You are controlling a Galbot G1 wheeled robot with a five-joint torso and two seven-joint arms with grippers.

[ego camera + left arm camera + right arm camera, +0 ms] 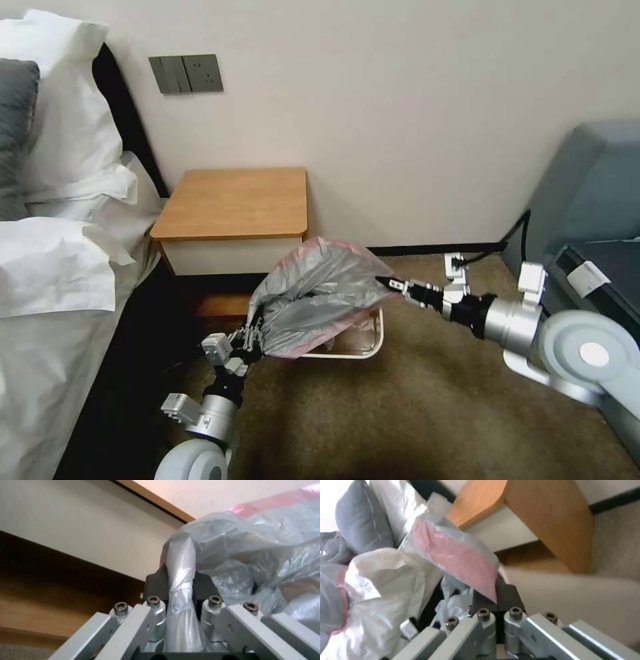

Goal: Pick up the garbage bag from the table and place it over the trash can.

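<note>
The left gripper (255, 335) is clamped on a twisted fold of the garbage bag (313, 293), and the right gripper (388, 283) pinches its pink-edged far side. Between them the bag hangs spread above the trash can (373, 348), in front of the table (233, 200)

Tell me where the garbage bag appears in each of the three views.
Head view: garbage bag stretched between both grippers, above the trash can.
Left wrist view: bunched between the left gripper fingers.
Right wrist view: pink rim pinched by the right gripper.
Shared landmark: the table.
</note>
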